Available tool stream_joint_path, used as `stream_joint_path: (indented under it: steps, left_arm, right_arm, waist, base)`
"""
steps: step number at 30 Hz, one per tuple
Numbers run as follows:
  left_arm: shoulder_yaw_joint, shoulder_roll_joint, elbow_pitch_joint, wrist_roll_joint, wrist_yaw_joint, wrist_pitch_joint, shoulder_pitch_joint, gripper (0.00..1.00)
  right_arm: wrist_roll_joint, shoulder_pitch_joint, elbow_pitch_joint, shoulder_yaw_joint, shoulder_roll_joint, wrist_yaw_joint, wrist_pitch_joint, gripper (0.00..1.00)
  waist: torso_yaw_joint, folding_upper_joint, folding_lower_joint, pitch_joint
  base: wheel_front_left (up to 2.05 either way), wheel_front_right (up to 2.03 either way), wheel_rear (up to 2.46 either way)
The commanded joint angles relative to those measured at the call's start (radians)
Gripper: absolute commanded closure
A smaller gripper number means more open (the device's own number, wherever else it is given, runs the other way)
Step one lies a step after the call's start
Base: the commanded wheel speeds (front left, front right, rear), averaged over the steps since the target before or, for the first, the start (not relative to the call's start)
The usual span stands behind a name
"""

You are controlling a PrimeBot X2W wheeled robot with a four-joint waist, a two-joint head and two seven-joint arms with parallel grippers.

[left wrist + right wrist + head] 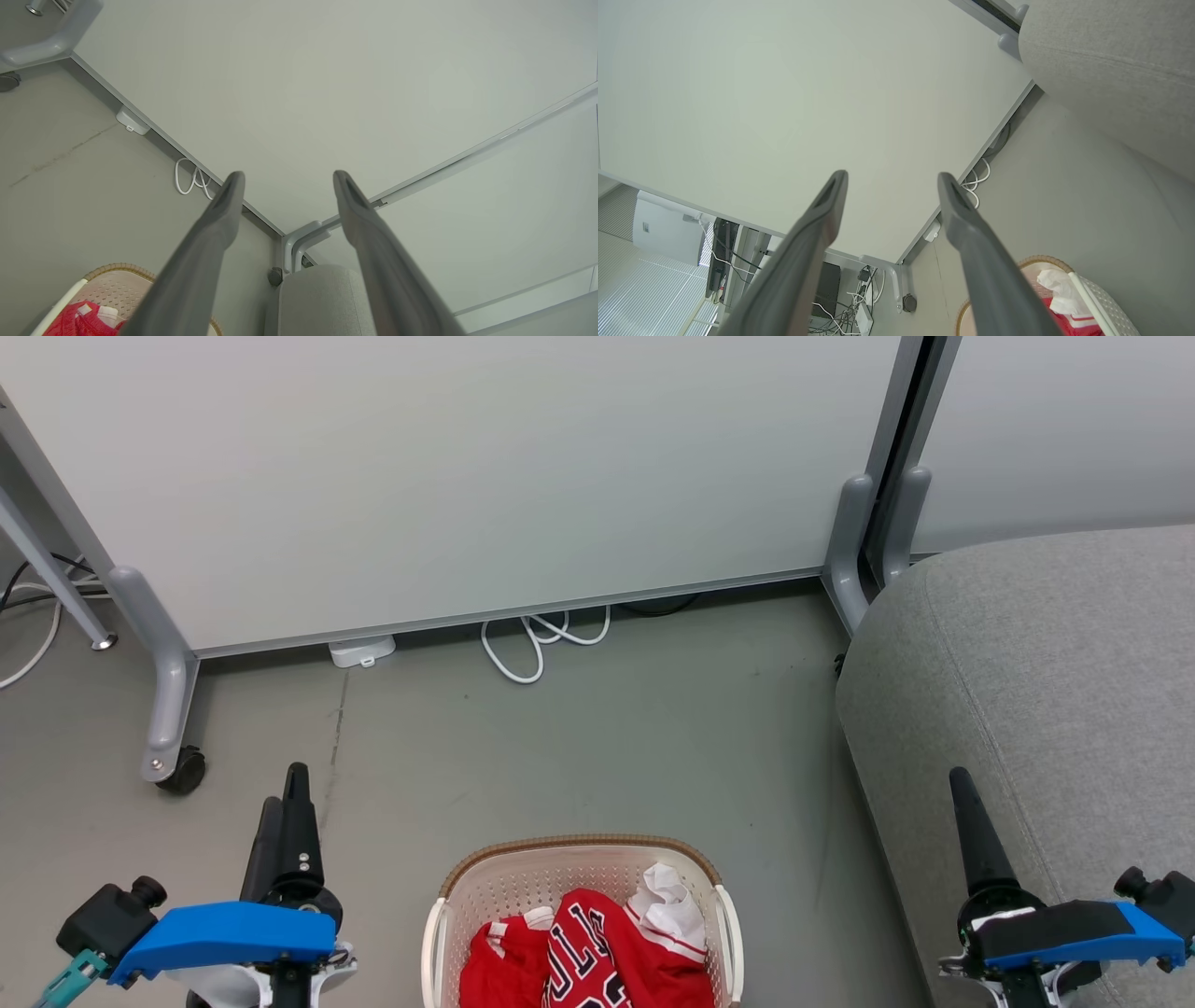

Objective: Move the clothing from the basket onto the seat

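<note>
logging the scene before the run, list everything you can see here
cream perforated plastic basket with brown rim: one, cream, floor, bottom centre
red clothing with white trim and black lettering: one heap, red, in the basket
large grey fabric seat: one, grey, right of the basket
white partition panels on grey metal legs: two, white, behind
looped white cable: one, white, at a panel's foot
small white box: one, white, left of the cable
left gripper: one, dark fingers, open, left of basket
right gripper: one, dark fingers, open, by the seat
</note>
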Motion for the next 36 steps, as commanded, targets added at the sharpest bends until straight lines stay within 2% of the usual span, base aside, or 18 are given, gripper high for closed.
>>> stream_joint_path:
  steps: [1,13,36]
  left_arm:
    - [-0.004,0.009,-0.021,0.044,0.002,-0.01,-0.026,0.0]
    - [-0.048,0.01,-0.04,0.285,0.008,-0.05,-0.02,0.0]
    - [-0.123,0.019,-0.059,0.599,0.027,-0.115,-0.014,0.0]
  right_arm:
    - [-0.037,-0.023,-0.021,0.005,-0.006,0.001,-0.01,0.0]
    - [-0.231,-0.019,-0.051,0.024,-0.008,0.002,-0.05,0.0]
    - [-0.603,-0.003,-0.074,0.067,-0.01,0.002,-0.115,0.0]
  waist:
    - [0.001,0.0,0.0,0.0]
    - [0.004,0.0,0.0,0.002]
    - [0.011,0.0,0.0,0.004]
  base:
    - [0.0,0.0,0.0]
    - [0.0,0.0,0.0]
    - [0.0,0.0,0.0]
